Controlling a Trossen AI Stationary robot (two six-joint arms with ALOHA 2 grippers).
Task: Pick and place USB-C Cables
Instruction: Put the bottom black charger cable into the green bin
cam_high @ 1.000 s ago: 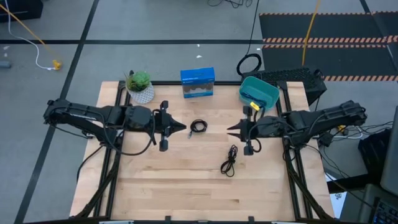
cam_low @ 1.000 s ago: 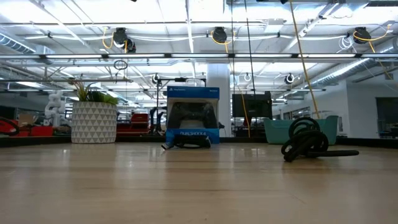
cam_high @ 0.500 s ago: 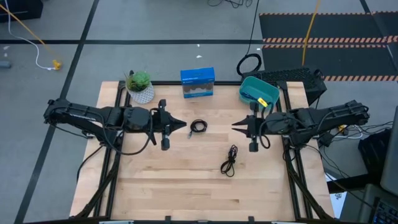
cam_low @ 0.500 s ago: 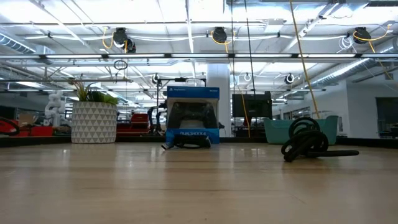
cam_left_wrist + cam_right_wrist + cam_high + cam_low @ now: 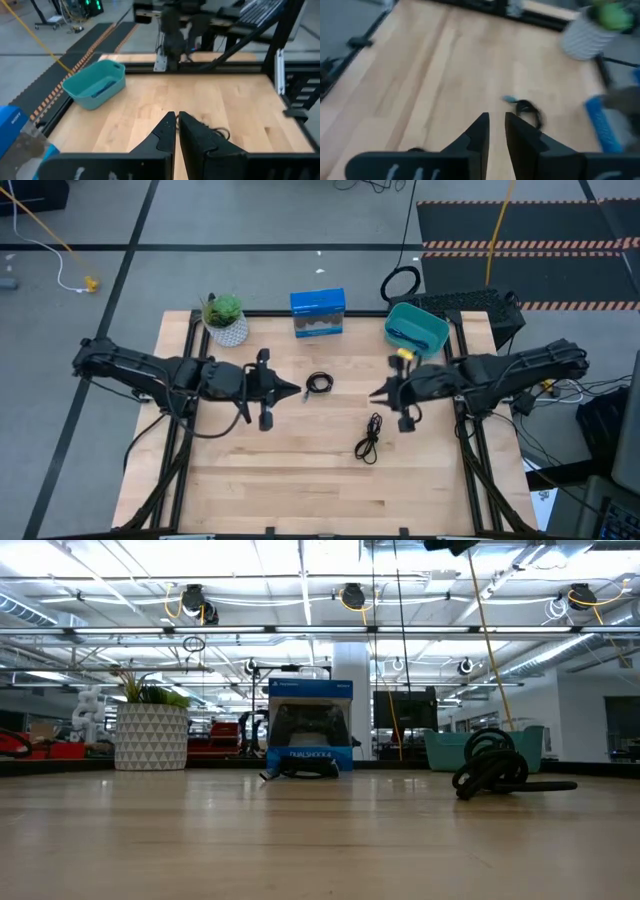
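A tight round black coil (image 5: 319,383) lies flat on the table's middle, between my two grippers; it also shows in the right wrist view (image 5: 527,110) and the low view (image 5: 300,768). A long loose black bundle (image 5: 369,438) lies nearer the near edge (image 5: 490,765). A blue-purple cable (image 5: 102,90) lies inside the teal bin (image 5: 428,340). My left gripper (image 5: 296,388) hovers left of the round coil, shut. My right gripper (image 5: 373,393) hovers right of it, above the bundle, with a narrow gap between its fingers (image 5: 496,117).
A potted plant (image 5: 225,320) and a blue game-controller box (image 5: 318,313) stand along the far edge. The teal bin sits at the far right corner. A big black cable loop (image 5: 400,282) lies on the floor beyond it. Bare wood spreads toward the near edge.
My right gripper drew back a little toward the table's right, then came forward again and toward the near edge, closer to the loose bundle. The cables have stayed where they were.
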